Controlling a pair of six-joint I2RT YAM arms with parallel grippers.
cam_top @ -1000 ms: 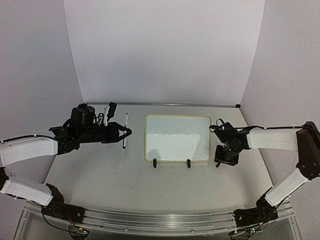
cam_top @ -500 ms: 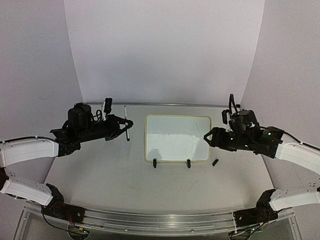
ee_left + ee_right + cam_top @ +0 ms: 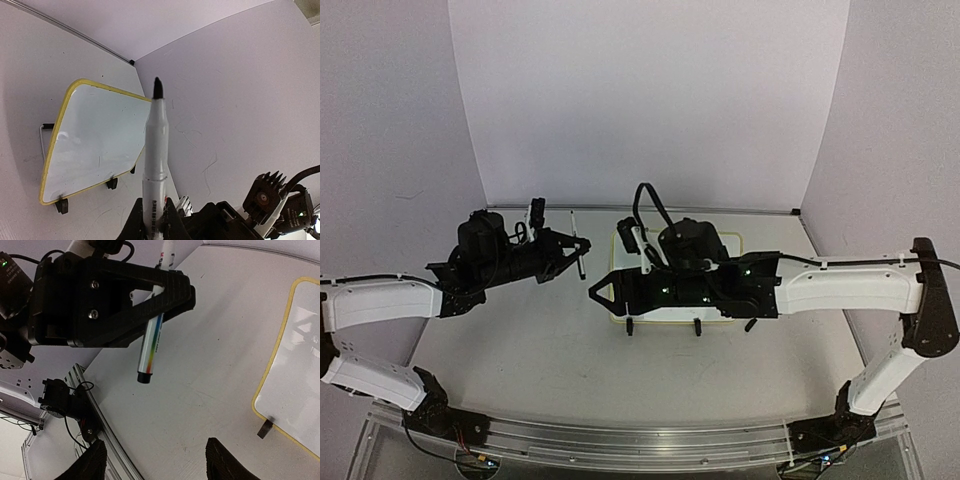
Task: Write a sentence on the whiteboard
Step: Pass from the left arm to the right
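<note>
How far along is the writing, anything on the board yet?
Done: the white marker with black tip is uncapped, clamped in the left gripper. In hand: the right gripper hovers open near it. Left: the glossy yellow-rimmed whiteboard is blank, so the whole sentence.

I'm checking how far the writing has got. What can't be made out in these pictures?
- whiteboard face: in the top view the right arm covers most of it; the right wrist view cuts it at the edge.
- Whether anything is written: the left wrist view is slanted and glary, and the faint marks are unreadable.
- marker label: too small everywhere.
- left gripper hold: cut off by the left wrist view's lower edge.
</note>
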